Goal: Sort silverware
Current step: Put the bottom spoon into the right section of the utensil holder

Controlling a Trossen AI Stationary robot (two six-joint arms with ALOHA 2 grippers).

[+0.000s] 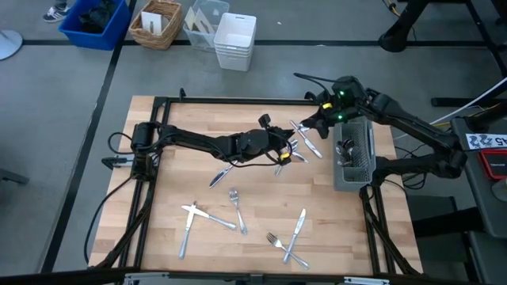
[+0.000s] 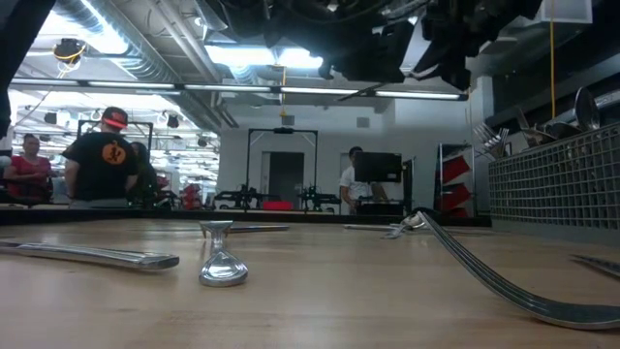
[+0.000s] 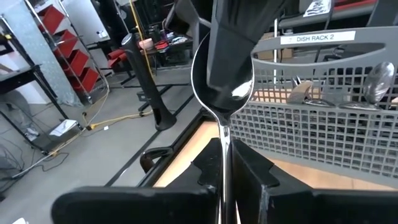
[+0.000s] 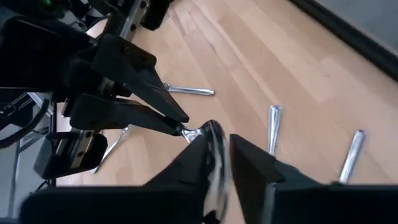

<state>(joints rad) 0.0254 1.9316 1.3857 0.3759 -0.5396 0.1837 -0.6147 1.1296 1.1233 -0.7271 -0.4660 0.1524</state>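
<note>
My left gripper (image 1: 289, 149) reaches from the table's left to just left of the grey mesh caddy (image 1: 354, 162) and is shut on a shiny spoon (image 3: 222, 81), held above the table. My right gripper (image 4: 219, 155) comes from the right, slanting down, with its fingers around the spoon's bowl. The caddy holds some silverware (image 1: 345, 147). Several forks and knives lie flat on the wooden table, among them a crossed pair (image 1: 194, 214), a fork (image 1: 236, 207) and another pair (image 1: 290, 237). My left gripper pinches the spoon's handle (image 3: 224, 155) between its two fingers, which lie roughly level and along the handle. The bowl juts out past the fingertips toward the caddy, clear of the table. My right gripper has the spoon's bowl (image 4: 216, 149) edge-on between its two fingers, coming slanting from above and from the right. One finger (image 3: 239, 43) lies over the bowl's hollow face.
A knife (image 1: 222, 175) and more pieces (image 1: 310, 141) lie under and beside the two grippers. A black frame (image 1: 238, 100) rims the table. Beyond the far edge stand a blue bin (image 1: 95, 24), a wicker basket (image 1: 157, 24) and a white basket (image 1: 235, 39). People stand in the room behind.
</note>
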